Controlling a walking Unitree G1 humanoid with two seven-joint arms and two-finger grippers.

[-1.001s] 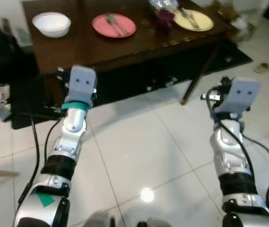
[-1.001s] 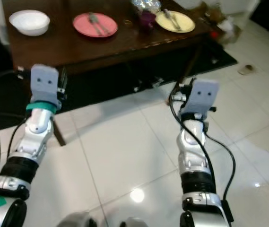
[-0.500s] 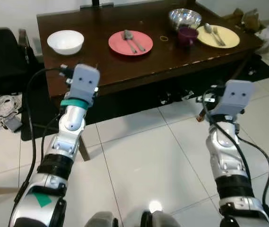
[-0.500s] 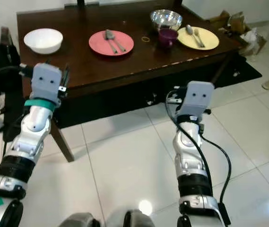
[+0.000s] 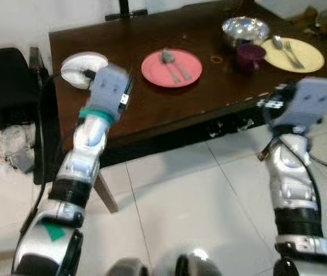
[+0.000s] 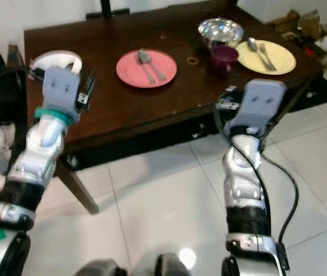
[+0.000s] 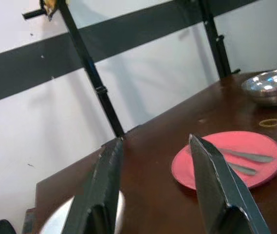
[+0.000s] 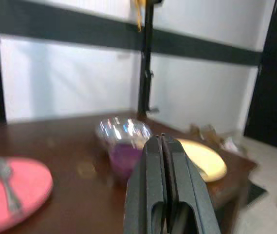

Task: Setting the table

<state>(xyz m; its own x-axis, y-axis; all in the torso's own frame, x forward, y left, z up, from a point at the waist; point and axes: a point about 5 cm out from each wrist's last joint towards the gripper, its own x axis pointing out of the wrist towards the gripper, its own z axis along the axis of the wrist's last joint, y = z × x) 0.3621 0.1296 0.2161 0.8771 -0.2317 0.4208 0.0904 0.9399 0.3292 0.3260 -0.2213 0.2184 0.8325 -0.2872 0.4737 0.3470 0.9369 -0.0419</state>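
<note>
A dark wooden table (image 5: pixel 169 103) stands before me. On it are a white bowl (image 5: pixel 76 59) at the left, a pink plate (image 5: pixel 172 68) with a fork and spoon, a silver bowl (image 5: pixel 245 29), a purple cup (image 5: pixel 249 56) and a yellow plate (image 5: pixel 292 54) with a spoon and fork. My left arm (image 5: pixel 110 87) is raised at the table's front edge near the white bowl. Its gripper (image 7: pixel 154 141) is open, with nothing in it, pointing between bowl and pink plate. My right gripper (image 8: pixel 160 137) is shut on nothing, aimed at the purple cup (image 8: pixel 123 158).
A small ring (image 5: pixel 216 58) lies between the pink plate and the cup. A black stand (image 5: pixel 126 10) rises behind the table. A black bag (image 5: pixel 5 80) and floor clutter (image 5: pixel 8 149) sit to the left. A table leg (image 5: pixel 106 192) stands on white tiles (image 5: pixel 180 201).
The whole view has shifted and the table now looks nearer and larger. Both arms have risen against its front edge. Blur marks the picture.
</note>
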